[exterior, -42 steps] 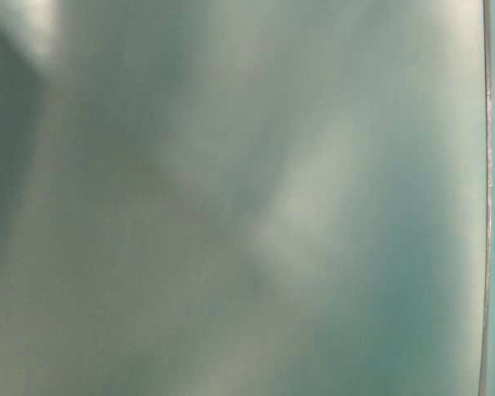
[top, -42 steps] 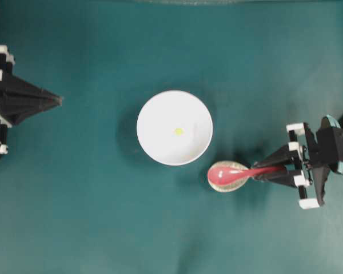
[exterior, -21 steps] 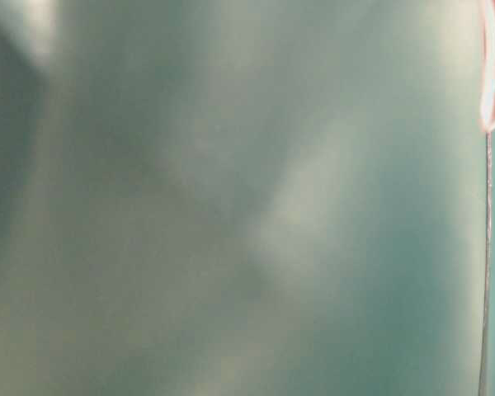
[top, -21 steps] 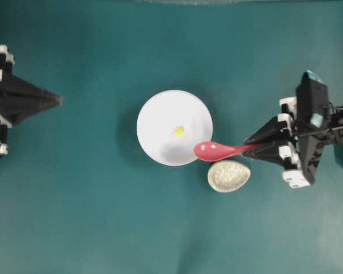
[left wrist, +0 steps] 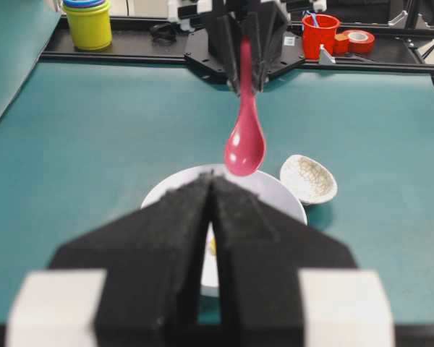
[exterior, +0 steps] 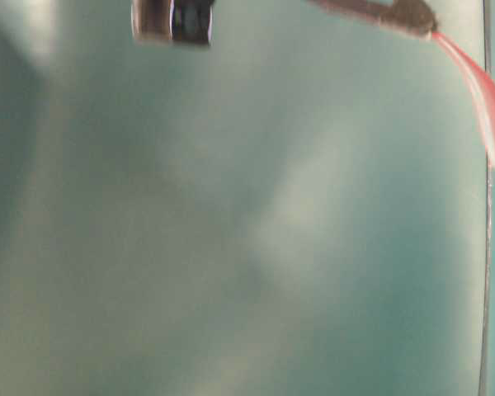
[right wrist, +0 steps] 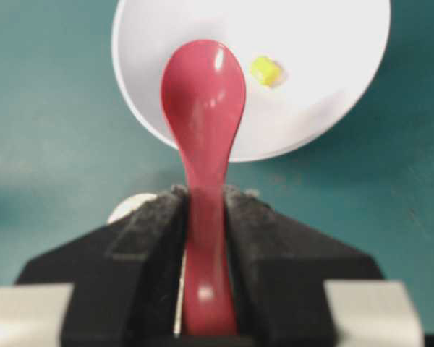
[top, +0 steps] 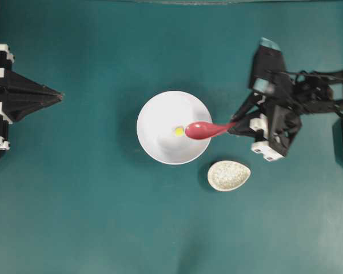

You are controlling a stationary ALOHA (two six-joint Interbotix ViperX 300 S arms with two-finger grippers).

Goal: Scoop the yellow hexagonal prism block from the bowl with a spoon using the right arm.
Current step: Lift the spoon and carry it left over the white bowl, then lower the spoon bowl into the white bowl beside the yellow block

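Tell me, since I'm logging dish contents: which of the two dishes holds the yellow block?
The large round white bowl; the tiny yellow block lies inside it. The small speckled beige oval dish beside it holds nothing visible.

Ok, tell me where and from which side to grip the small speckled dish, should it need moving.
Grip the speckled dish across its thin raised rim at the narrow end, coming straight down from above. It is a shallow oval sitting open side up on the mat, apart from the bowl, so its wall is probably the only edge a two-finger gripper can pinch.
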